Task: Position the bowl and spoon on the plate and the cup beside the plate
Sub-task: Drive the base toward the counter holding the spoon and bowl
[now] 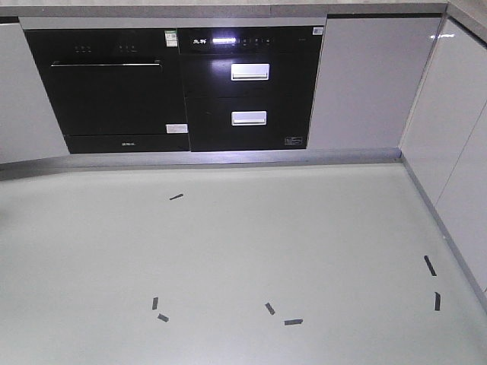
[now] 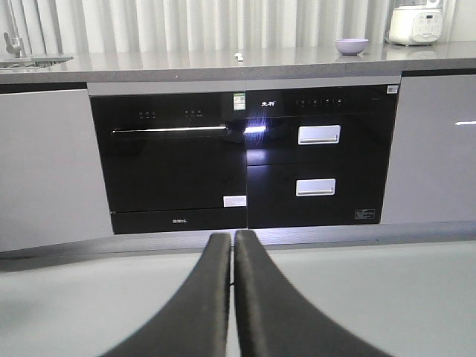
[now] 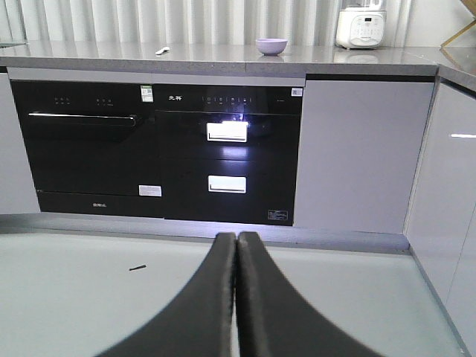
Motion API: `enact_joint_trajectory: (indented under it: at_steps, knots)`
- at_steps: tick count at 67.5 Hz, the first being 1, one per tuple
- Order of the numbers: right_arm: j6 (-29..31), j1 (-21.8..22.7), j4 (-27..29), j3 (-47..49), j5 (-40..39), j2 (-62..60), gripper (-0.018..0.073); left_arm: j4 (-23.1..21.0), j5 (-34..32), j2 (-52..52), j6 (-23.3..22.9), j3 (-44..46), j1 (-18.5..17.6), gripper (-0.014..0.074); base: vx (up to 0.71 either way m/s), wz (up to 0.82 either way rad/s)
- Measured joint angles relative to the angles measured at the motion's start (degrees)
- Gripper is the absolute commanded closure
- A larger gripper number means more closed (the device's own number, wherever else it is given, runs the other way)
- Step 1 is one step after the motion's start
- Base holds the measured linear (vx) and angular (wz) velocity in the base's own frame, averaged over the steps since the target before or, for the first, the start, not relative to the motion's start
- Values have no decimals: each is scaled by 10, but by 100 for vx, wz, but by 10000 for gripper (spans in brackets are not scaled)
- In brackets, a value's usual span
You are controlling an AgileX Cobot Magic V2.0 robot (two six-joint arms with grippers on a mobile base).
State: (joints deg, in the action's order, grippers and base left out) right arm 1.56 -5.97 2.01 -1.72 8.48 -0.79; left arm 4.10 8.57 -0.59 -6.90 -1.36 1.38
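At your far left the sink (image 2: 30, 61) ends the table (image 2: 149, 71). Below it sits the oven (image 2: 171, 156), then the drawer unit (image 2: 320, 156). On the table above their seam the spoon (image 2: 238, 56) lies flat, well apart from the bowl (image 2: 351, 46) further right, with the rice cooker (image 2: 416, 26) beyond. You see no plate or cup in any of the 3 views.

Your left tool (image 2: 232, 236) has its 2 fingers pressed together on nothing, a little above table height; your right tool (image 3: 236, 236) is the same. Both look parked that way because everything is out of reach. The tape marks (image 1: 176, 197) probably mark base positions, so driving closer likely comes first.
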Motion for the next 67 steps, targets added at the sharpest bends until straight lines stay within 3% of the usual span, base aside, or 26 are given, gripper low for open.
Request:
enact_joint_trajectory:
  at_steps: [67]
  knots:
    - [0,0,0,0,0,0,566,0,0,0,0,0,0,603,0,0]
